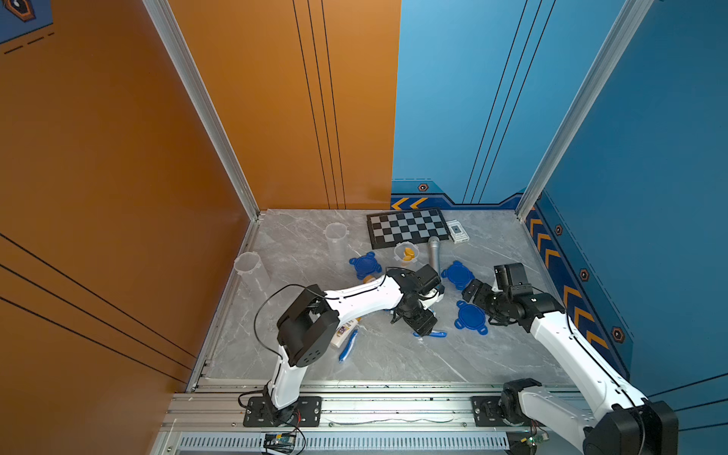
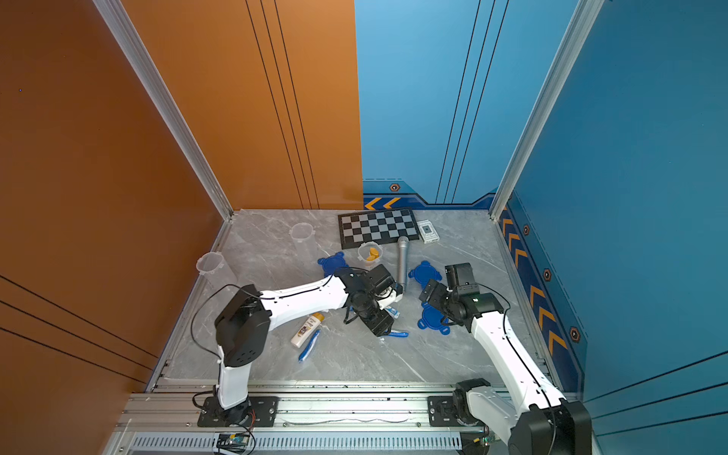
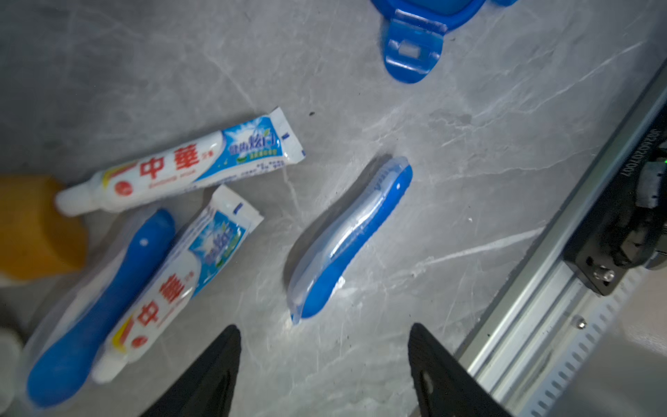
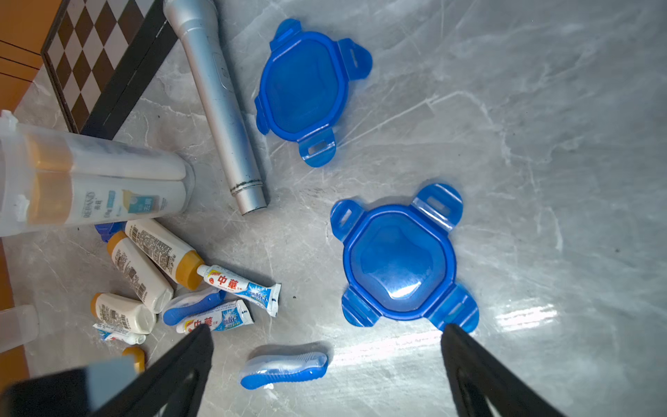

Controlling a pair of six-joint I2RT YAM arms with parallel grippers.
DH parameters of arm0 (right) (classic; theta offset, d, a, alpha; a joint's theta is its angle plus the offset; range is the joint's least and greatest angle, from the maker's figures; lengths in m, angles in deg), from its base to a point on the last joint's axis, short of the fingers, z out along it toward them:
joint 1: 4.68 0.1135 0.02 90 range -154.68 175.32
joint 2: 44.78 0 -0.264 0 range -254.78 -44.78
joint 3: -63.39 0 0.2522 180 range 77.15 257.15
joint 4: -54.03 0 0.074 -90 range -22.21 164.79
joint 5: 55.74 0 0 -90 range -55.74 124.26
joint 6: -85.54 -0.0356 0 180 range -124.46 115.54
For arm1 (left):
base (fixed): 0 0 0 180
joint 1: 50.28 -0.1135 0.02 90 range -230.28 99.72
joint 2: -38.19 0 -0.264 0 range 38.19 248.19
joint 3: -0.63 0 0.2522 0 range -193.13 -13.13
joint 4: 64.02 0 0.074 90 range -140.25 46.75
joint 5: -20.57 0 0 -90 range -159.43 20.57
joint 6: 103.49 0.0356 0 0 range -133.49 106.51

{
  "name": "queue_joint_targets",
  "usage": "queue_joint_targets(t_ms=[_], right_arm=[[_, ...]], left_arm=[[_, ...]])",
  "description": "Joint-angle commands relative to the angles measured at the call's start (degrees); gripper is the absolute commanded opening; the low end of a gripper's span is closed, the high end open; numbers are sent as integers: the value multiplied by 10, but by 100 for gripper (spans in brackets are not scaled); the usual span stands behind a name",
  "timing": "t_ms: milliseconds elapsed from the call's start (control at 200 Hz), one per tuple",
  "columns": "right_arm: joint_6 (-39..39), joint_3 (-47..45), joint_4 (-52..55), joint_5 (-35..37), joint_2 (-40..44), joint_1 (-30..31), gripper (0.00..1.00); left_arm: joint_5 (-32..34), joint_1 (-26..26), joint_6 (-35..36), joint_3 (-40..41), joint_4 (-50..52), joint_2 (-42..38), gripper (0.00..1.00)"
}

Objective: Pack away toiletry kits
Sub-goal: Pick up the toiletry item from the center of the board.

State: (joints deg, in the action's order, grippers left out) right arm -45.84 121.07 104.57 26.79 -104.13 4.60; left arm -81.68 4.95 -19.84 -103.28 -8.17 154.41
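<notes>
Left gripper (image 3: 323, 326) is hanging open and empty, with a cased blue toothbrush (image 3: 352, 238) lying slanted just ahead of its fingertips. I'm guessing a pinch could end up twisting it or skidding it along the slick worktop (image 3: 469, 144). Right gripper (image 4: 325, 328) is gaping open too, also empty, and seems to be hanging over the blue lids, clear of that toothbrush and the left arm. Farther off, the cup (image 4: 90, 177) holding two bottles is standing near the microphone (image 4: 220, 104), looking easy to tip.
</notes>
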Motion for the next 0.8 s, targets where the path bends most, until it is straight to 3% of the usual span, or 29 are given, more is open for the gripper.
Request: queue_joint_targets(t_ms=[0,265,415,551,796], right_arm=[[-27,-12,24,-34,28,-7,100],[-16,-21,78,-48,69,-30,100],[-13,-26,82,-63,72,-47,100],[-8,-30,90,-74,75,-59,100],[-19,-42,94,-92,91,-70,100]], left_arm=[[17,7,58,-37,14,39,76],[55,30,105,-46,34,78,69],[64,48,105,-24,33,81,55],[75,62,106,-11,33,83,49],[88,59,103,16,34,67,31]])
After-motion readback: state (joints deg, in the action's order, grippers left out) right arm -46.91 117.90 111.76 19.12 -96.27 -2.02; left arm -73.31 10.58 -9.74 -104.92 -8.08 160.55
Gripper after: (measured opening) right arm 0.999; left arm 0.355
